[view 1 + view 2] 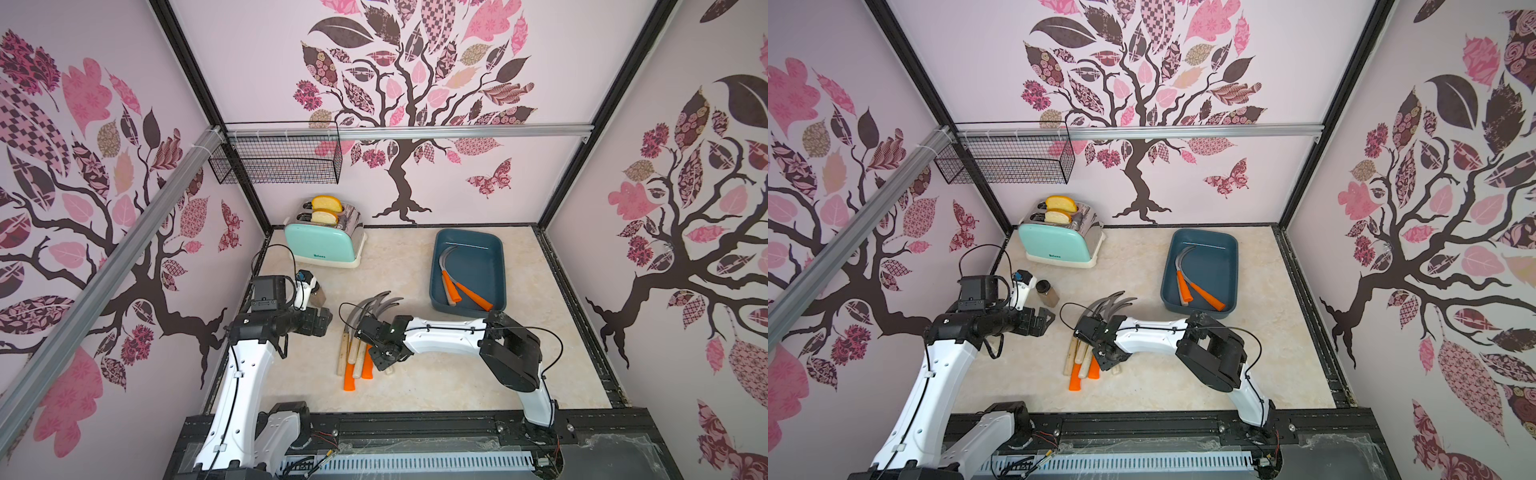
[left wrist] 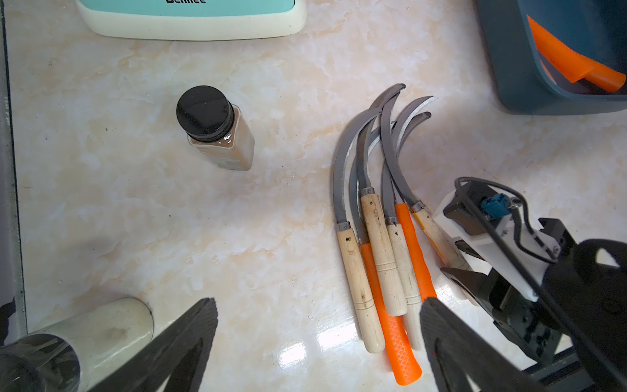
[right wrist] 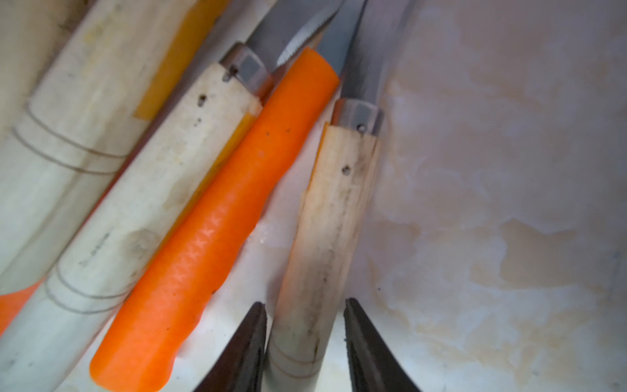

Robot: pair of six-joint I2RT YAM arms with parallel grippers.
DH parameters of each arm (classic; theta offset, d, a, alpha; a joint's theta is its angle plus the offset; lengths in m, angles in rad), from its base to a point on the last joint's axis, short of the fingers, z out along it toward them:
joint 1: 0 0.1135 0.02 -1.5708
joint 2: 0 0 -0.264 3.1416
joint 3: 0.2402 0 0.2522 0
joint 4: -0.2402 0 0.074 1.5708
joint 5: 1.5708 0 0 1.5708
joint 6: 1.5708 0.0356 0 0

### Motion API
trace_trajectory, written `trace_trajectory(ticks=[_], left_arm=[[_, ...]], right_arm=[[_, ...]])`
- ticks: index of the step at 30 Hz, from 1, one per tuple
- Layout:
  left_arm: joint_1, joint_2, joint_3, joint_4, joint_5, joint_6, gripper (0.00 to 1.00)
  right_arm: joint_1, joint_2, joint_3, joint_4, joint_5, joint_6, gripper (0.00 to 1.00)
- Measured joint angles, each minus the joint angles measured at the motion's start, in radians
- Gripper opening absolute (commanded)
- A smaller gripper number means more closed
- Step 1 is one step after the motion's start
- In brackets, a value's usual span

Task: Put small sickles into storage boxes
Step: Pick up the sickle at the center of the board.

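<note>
The right tool (image 3: 303, 302) stood narrow astride one pale wooden-handled sickle (image 3: 325, 217) at the edge of the pile (image 1: 353, 361) on the glossy marbled table (image 1: 415, 266), though a firm grip could not be told. The left tool (image 2: 319, 302) hung wide and empty nearby. Only two orange-handled sickles (image 1: 448, 284) and one wooden-handled one, their grey blades curved, lay in the smooth teal storage box (image 1: 500, 270), so most of the work seemingly remained.
</note>
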Motion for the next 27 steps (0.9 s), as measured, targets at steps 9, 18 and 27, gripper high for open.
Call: trace_trajectory(ticks=[9,18,27], left_arm=[[0.000,0.000,0.000,0.000,-0.003,0.009,0.98],[0.000,0.000,0.000,0.000,-0.004,0.014,0.98],[0.000,0.000,0.002,0.000,-0.004,0.014,0.98]], right_arm=[[0.000,0.011,0.000,0.003,0.001,0.000,0.38],[-0.001,0.011,0.000,-0.003,0.008,0.002,0.30],[0.000,0.010,-0.001,-0.003,0.021,0.003,0.25]])
